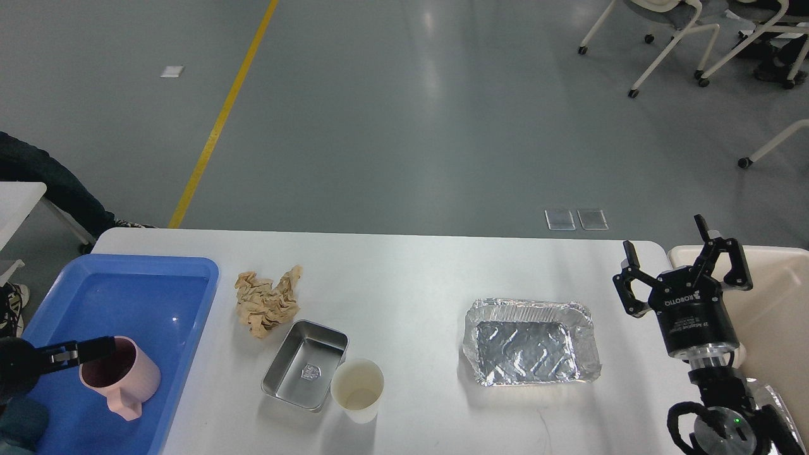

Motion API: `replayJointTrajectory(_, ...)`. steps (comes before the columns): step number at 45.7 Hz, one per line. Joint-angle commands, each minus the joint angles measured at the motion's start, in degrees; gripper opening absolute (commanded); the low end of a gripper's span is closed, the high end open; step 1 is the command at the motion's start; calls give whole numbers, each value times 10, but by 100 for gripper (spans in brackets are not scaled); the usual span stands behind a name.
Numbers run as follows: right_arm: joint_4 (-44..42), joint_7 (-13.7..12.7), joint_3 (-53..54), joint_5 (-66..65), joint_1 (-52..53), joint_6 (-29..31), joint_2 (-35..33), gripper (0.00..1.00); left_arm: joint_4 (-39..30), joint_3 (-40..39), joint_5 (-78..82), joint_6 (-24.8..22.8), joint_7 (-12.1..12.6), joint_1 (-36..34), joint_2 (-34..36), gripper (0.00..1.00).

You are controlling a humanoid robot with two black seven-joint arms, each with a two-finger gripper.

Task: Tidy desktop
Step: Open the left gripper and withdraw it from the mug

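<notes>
Grey workshop floor with a yellow line (221, 117) and a few wheeled chairs (670, 38) lies beyond the white table (417, 265), which spans nearly the whole width of the view. On its left end sits a blue tray (145, 272) with a pink mug (123, 376) inside; off its right end stands a beige bin (777, 297).

Loose on the table are a crumpled brown paper (267, 302), a small steel tray (305, 365), a paper cup (358, 389) touching that tray's right corner, and a foil container (531, 341) well apart to the right.

I judge the paper light and soft, easy to pinch anywhere on its bulk. The foil container looks thin and easily dented, so its crimped rim is the place to hold it, gently. The cup is light and would crush under a hard squeeze (its rim or upper wall seems safest). The steel tray is stiff and slick, best taken by one wall.

The left gripper (95, 351) reaches in low from the left edge, its fingers at the mug's rim; whether they clamp it I cannot tell. The right gripper (682, 256) points forward, roughly level, near the table's right edge, fingers spread wide, holding nothing.
</notes>
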Motion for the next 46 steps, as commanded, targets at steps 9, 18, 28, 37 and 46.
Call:
replayJointTrajectory(9, 0, -1, -2, 0, 2, -1, 0, 100, -88, -130, 0, 0, -63, -1, 91, 97)
replayJointTrajectory(18, 4, -1, -4, 0, 3, -1, -3, 100, -135, -146, 0, -1, -98, -1, 146, 97)
replayJointTrajectory(28, 4, -1, -4, -1, 1, -2, -6, 100, -136, -135, 0, -1, -98, 2, 155, 97)
replayJointTrajectory(37, 4, -1, -4, -1, 0, -2, -6, 100, -133, -134, -1, -24, -87, 6, 121, 97)
replayJointTrajectory(46, 5, -1, -4, -1, -4, -1, -6, 100, -109, -133, 11, -79, -11, -5, -24, 97)
